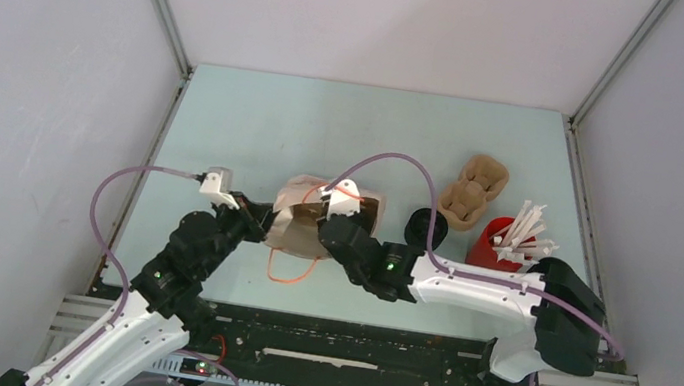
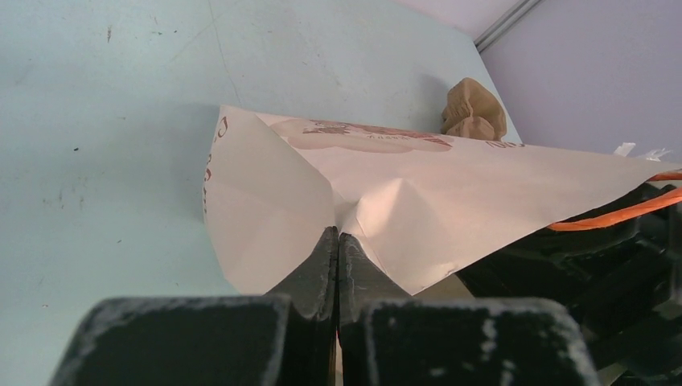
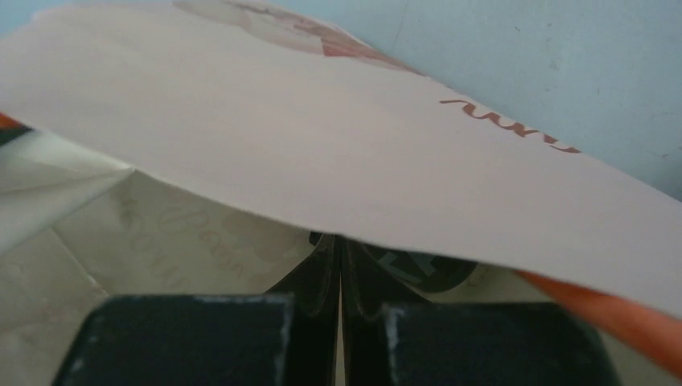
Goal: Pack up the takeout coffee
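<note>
The takeout coffee, a small black cup, stands on the table just right of the brown paper bag, outside it. The bag stands upright mid-table. My left gripper is shut on the bag's left edge; in the left wrist view its tips pinch a crease in the paper. My right gripper is at the bag's open mouth. In the right wrist view its jaws are closed at the rim of the bag's wall, their tips hidden under the paper.
A red cup of white sticks stands right of the black cup. A brown pulp cup carrier lies behind them, also seen past the bag. The bag's orange handle loops toward the near edge. Walls enclose three sides.
</note>
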Tool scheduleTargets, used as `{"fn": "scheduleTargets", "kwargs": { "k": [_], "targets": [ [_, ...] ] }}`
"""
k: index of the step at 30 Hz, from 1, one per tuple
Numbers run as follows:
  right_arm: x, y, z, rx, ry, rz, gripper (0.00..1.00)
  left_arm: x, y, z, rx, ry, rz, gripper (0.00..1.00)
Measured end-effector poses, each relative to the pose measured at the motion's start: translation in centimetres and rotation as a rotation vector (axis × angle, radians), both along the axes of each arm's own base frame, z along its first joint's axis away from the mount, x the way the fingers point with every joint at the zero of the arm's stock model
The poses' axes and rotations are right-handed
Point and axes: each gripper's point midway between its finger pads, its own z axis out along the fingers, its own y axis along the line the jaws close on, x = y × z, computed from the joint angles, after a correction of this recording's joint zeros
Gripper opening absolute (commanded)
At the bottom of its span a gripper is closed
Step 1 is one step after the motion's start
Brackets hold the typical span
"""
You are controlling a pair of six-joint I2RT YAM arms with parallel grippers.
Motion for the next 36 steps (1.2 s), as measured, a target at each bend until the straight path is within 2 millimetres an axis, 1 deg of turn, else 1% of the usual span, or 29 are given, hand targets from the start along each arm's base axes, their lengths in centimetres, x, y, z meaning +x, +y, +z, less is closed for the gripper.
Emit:
{"fn": "scheduleTargets", "kwargs": {
  "k": [4,8,11,12,13,14,16,17,21,25,30,32,34,36],
  "targets": [
    [0.3,0.0,1.1,0.091,-0.014,0.012,0.04,-0.1,-0.2,0.1,-0.002,-0.002,-0.009,0.00],
    [0.5,0.1,1.2,0.126,-0.019,0.016,0.03,-0.3,-0.4,0.2,-0.005,-0.007,-0.018,0.00],
    [0.6,0.1,1.0,0.137,-0.017,0.021,0.05,-0.4,-0.5,0.2,-0.004,-0.007,-0.023,0.00],
    [0.6,0.2,1.0,0.138,-0.016,0.024,0.11,-0.4,-0.5,0.2,-0.005,-0.008,-0.025,0.00],
    [0.6,0.2,1.0,0.139,-0.015,0.025,0.21,-0.5,-0.5,0.2,-0.005,-0.008,-0.026,0.00],
    [0.6,0.2,1.1,0.138,-0.015,0.030,0.28,-0.5,-0.6,0.3,-0.006,-0.009,-0.027,0.00],
    [0.4,0.2,1.1,0.130,-0.013,0.045,0.39,-0.5,-0.6,0.3,-0.006,-0.009,-0.029,0.00],
    [0.2,0.2,1.1,0.121,-0.011,0.060,0.42,-0.5,-0.6,0.3,-0.006,-0.009,-0.029,0.00],
    [-0.8,0.1,0.5,0.022,-0.003,0.174,0.42,-0.5,-0.6,0.1,-0.002,-0.005,-0.030,0.00],
    [-1.6,-0.2,-0.3,-0.152,-0.034,0.316,0.43,-0.6,-0.5,0.1,-0.002,-0.005,-0.029,0.00],
    [-2.5,-0.9,-1.0,-0.329,-0.071,0.514,0.45,-0.8,-0.3,-0.5,0.023,0.028,-0.026,0.00],
    [-2.7,-1.3,-1.1,-0.384,-0.086,0.588,0.47,-0.8,-0.2,-0.1,0.041,0.043,-0.025,0.00],
    [-2.9,-1.7,-1.2,-0.438,-0.108,0.650,0.52,-0.8,-0.2,0.9,0.052,0.042,-0.026,0.00],
    [-2.9,-1.9,-1.2,-0.484,-0.131,0.691,0.53,-0.8,-0.1,1.8,0.064,0.040,-0.028,0.00]
  ]
}}
